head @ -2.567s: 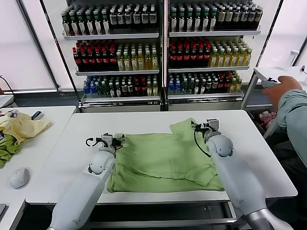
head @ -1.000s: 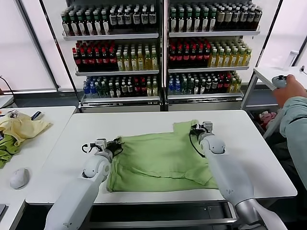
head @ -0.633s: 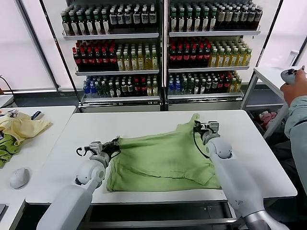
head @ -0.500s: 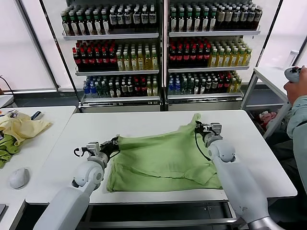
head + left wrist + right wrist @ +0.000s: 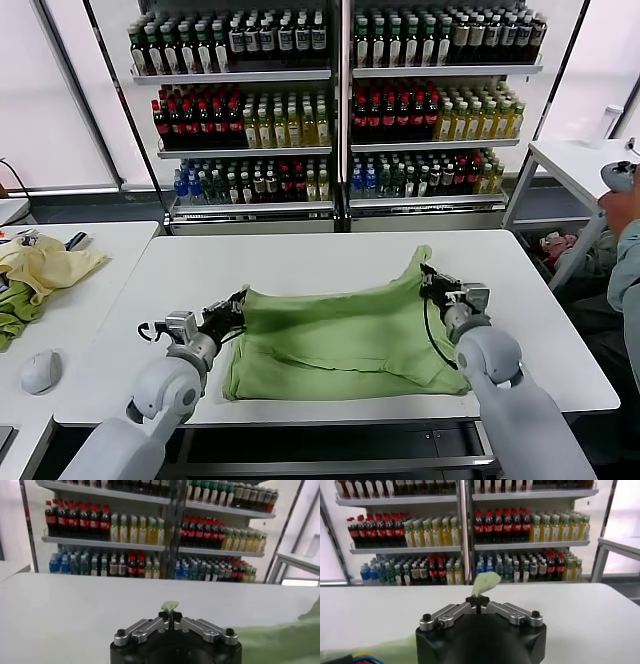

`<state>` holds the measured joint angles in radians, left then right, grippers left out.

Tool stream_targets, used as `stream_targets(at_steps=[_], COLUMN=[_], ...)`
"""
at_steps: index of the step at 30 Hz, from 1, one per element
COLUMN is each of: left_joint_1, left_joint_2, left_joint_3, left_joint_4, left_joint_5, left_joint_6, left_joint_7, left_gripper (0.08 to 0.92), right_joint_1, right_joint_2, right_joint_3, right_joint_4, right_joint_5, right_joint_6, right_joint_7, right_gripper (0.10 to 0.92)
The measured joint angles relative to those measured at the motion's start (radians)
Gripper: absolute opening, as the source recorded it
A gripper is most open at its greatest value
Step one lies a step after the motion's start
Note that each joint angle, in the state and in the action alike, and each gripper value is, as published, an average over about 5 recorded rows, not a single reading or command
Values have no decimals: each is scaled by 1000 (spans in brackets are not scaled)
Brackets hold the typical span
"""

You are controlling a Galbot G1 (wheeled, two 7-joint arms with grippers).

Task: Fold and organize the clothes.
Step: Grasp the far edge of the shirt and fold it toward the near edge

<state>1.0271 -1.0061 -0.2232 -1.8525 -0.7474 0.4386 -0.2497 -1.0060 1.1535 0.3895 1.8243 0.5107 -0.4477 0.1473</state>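
The light green polo shirt lies on the white table, its far edge lifted and stretched between both grippers. My left gripper is shut on the shirt's left far corner; a tuft of green cloth sticks out between its fingertips in the left wrist view. My right gripper is shut on the right far corner, which rises to a peak; a green tuft shows above its fingertips in the right wrist view. The collar, buttons and chest print are hidden.
A side table at the left holds a pale yellow cloth, a darker green cloth and a white mouse. Bottle shelves stand behind. A person's arm is at the right edge.
Both grippers have pulled toward me and apart, lifting the shirt's far edge off the table and stretching it taut. The person's hand at the right has moved farther right.
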Motion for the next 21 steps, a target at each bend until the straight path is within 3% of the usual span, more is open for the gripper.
stream_targets(at_steps=[13, 21], left_joint_1=[117, 165], left_joint_2=[3, -23], left_joint_3=[8, -4], left_joint_4=[-18, -49], left_joint_5=[139, 241], left_joint_6=[22, 19], left_joint_7=[24, -1], left_gripper=[98, 297], right_joint_1=[-180, -238], right_joint_2=[29, 42], right_joint_3=[71, 81], right_joint_4=[93, 123], right_joint_5=[-52, -90], right_joint_6=[-23, -33], right_joint_7=[27, 26], right_gripper=[121, 321])
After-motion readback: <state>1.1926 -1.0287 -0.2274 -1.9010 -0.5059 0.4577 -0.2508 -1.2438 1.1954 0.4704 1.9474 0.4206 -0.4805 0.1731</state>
